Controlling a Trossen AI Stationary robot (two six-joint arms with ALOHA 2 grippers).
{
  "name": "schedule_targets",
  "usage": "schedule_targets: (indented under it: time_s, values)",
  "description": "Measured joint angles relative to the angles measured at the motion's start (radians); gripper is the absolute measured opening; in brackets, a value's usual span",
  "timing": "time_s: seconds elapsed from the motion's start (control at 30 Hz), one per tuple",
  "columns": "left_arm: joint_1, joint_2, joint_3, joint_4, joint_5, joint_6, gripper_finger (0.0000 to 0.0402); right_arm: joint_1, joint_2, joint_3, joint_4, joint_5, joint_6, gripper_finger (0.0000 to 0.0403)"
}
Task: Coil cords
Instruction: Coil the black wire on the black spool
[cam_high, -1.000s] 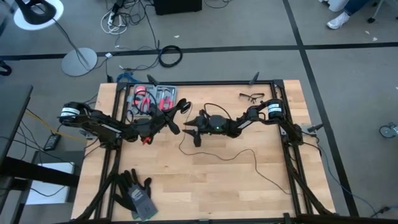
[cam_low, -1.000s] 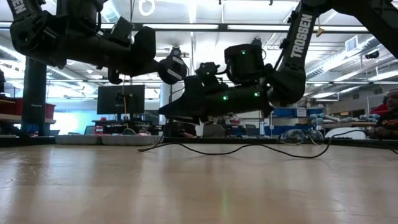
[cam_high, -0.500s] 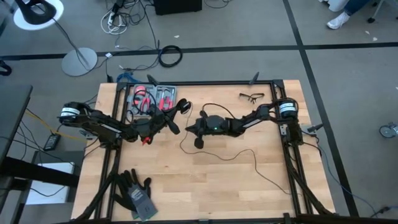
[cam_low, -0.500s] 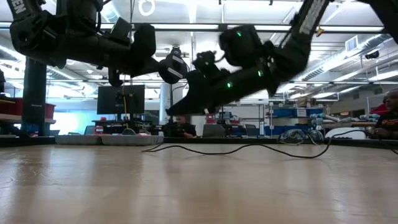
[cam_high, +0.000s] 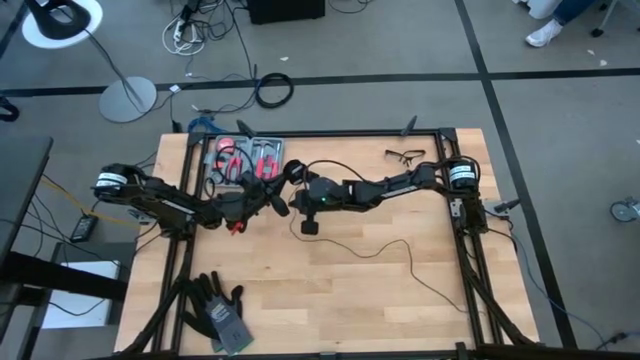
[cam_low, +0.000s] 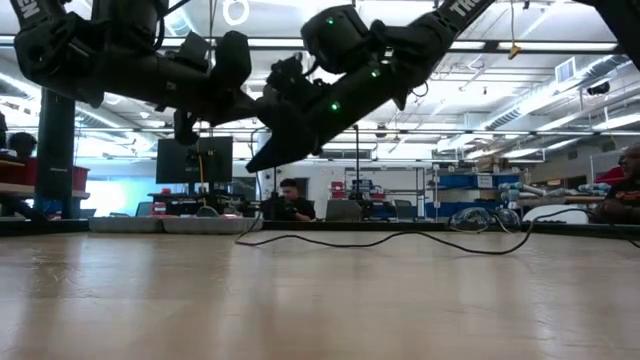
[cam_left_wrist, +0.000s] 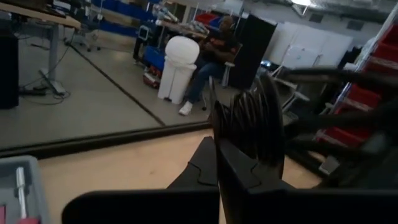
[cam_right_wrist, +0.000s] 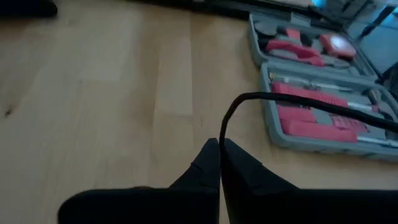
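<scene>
High view: The landmark taken is the grey tool case (cam_high: 240, 160), which lies at the counter's (cam_high: 330, 300) far left. The left end effector (cam_high: 283, 195) is just beside the case's near right corner, clenched on a bunch of cord loops. The right end effector (cam_high: 297, 178) is just to the right of the case, beside the left one, clenched on the thin black cord (cam_high: 400, 250). From there the cord trails across the bare wood well to the right of the case and toward the counter's near right. A pair of safety glasses (cam_high: 404, 155) lies far to the right of the case, at the far edge. Dark gloves (cam_high: 218, 308) lie well apart from the case, at the near left corner.

Low view: Both arms hang above the counter surface. The cord sags to the wood and runs along it to the right.

Left wrist view: The left end effector's fingers are pressed together on several gathered black cord loops (cam_left_wrist: 249, 121). A seated person shows in the room beyond.

Right wrist view: The right end effector (cam_right_wrist: 219, 148) pinches a single cord strand (cam_right_wrist: 292, 102), which arcs over the open tool case (cam_right_wrist: 311, 134) with its red-handled tools.
</scene>
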Motion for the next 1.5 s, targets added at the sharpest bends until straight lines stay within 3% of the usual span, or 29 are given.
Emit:
schedule_targets:
  time_s: [0.23, 0.57, 0.83, 1.17, 1.5]
  values:
    - [-0.021, 0.003, -0.001, -0.096, -0.012, 0.015, 0.0, 0.004, -0.008, 0.057, -0.044, 0.056, 0.044, 0.0]
    - [-0.022, 0.004, -0.002, -0.108, -0.051, 0.036, 0.0, 0.029, -0.012, 0.058, -0.142, 0.208, 0.082, 0.0]
    - [-0.022, 0.004, -0.002, -0.128, -0.028, 0.038, 0.0, 0.043, -0.06, 0.057, -0.188, 0.183, 0.028, 0.0]
    - [-0.021, 0.004, -0.001, -0.199, 0.05, 0.018, 0.0, 0.03, -0.215, 0.057, -0.251, 0.12, -0.005, 0.0]
    - [-0.021, 0.003, -0.001, -0.179, 0.157, -0.008, 0.0, -0.061, -0.315, 0.057, -0.457, 0.166, 0.038, 0.0]
